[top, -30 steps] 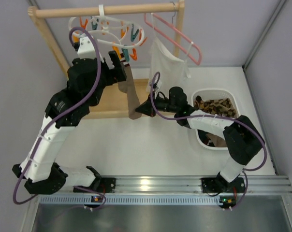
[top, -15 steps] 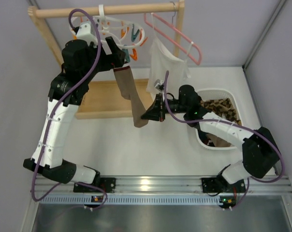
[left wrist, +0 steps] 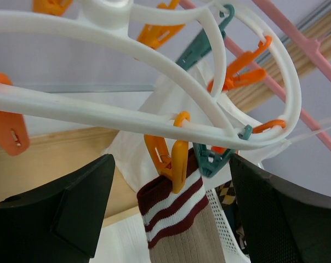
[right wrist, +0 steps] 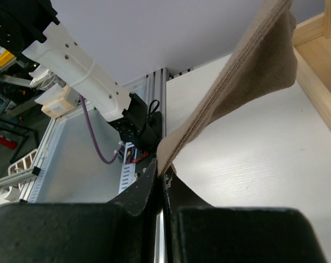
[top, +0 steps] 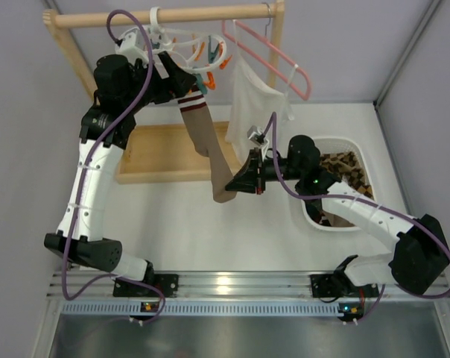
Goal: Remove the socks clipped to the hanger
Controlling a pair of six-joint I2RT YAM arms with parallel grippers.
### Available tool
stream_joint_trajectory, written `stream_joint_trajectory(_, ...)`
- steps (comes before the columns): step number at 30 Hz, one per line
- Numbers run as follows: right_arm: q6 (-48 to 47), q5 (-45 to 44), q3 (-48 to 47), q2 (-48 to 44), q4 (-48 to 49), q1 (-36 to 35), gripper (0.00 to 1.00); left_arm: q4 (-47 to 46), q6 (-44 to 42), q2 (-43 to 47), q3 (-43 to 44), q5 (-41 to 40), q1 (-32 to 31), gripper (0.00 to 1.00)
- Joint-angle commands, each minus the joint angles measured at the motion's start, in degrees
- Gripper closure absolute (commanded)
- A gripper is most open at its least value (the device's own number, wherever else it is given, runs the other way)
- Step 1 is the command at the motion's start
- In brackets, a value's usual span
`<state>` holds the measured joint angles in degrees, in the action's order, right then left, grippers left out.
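Left fingers (left wrist: 56,213) wide apart, empty, flanking clipped sock (left wrist: 173,213) cuff; right fingers (right wrist: 138,197) pinched shut on toe edge.

The white table (top: 232,224) carries 3 things directly. A flat wooden base board (top: 162,153) lies at the far left (pale wood, its long side running left to right). A white plastic basket (top: 325,139) sits at the right, well apart from the board. Along the near edge runs a metal rail (top: 240,283), with 2 arm bases (top: 147,287) bolted to it.
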<state>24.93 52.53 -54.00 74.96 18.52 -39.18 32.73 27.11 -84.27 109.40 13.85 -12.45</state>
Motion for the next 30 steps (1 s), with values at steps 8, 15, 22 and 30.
stream_joint_trajectory(8,-1.72,1.17,-2.16,-1.66,-3.84,0.51,1.0,-16.89,2.59,3.06,-10.25,7.77,0.93,0.19)
stream_joint_trajectory(15,-2.6,1.52,-2.78,-1.75,-5.25,0.51,1.0,-23.23,1.63,2.44,-13.16,10.85,2.25,0.37)
stream_joint_trajectory(22,-3.13,2.13,-2.78,-1.31,-5.43,0.51,1.0,-27.53,-1.62,2.97,-15.09,12.6,2.34,0.35)
stream_joint_trajectory(30,-3.66,2.4,-3.22,-0.87,-6.22,0.51,1.0,-29.13,-3.47,2.89,-15.45,12.7,2.69,0.42)
